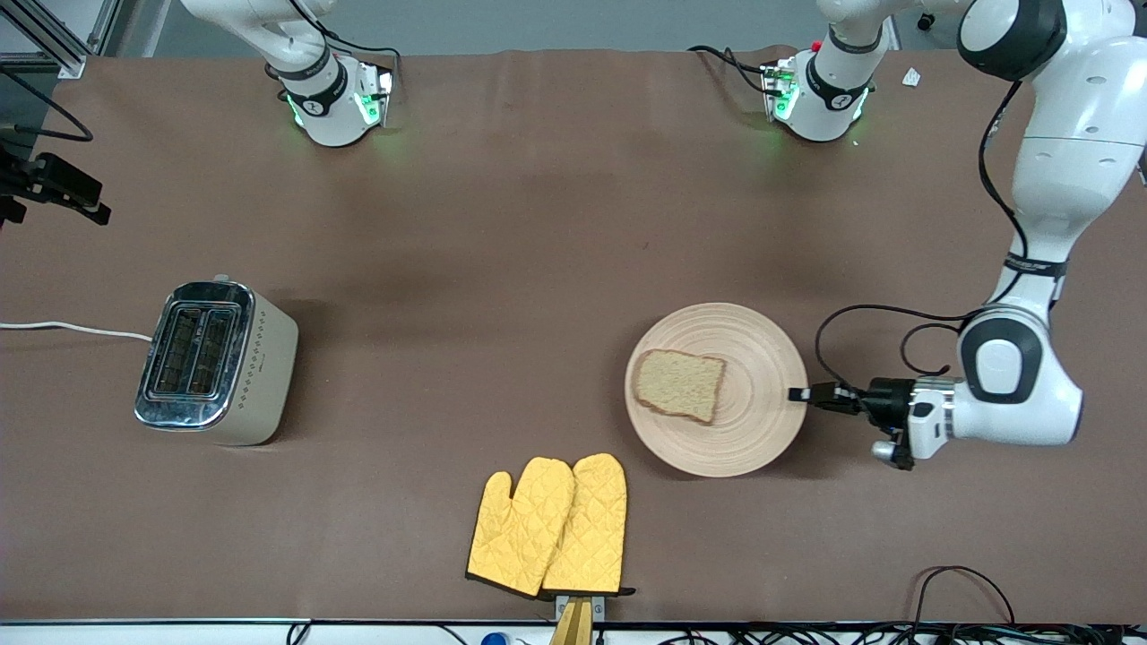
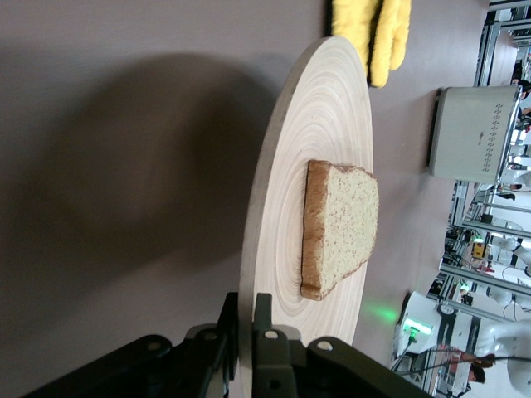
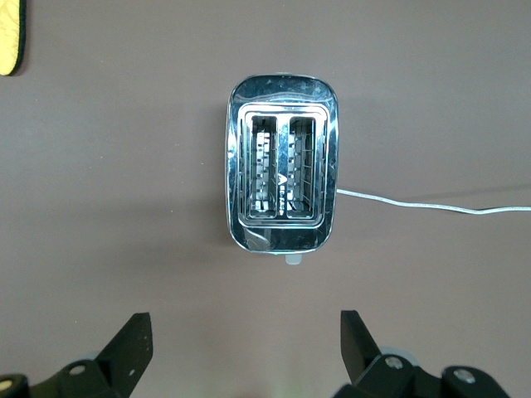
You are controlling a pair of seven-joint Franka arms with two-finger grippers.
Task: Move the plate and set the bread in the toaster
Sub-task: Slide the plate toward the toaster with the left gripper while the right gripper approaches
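The pale wooden plate (image 1: 762, 358) lies toward the left arm's end of the table with the brown bread slice (image 1: 679, 384) on it. My left gripper (image 1: 796, 394) is shut on the plate's rim at the edge toward the left arm's end. In the left wrist view the two fingers (image 2: 264, 308) pinch the rim of the plate (image 2: 323, 108), with the bread (image 2: 344, 224) on it. The cream and chrome toaster (image 1: 211, 358) stands toward the right arm's end, both slots empty. My right gripper (image 3: 245, 327) is open and empty, high over the toaster (image 3: 282, 174); it is at the left edge of the front view.
A pair of yellow oven mitts (image 1: 551, 524) lies near the table's front edge, nearer the front camera than the plate; they also show in the left wrist view (image 2: 373, 33). The toaster's white cord (image 1: 72, 328) runs off toward the right arm's end of the table.
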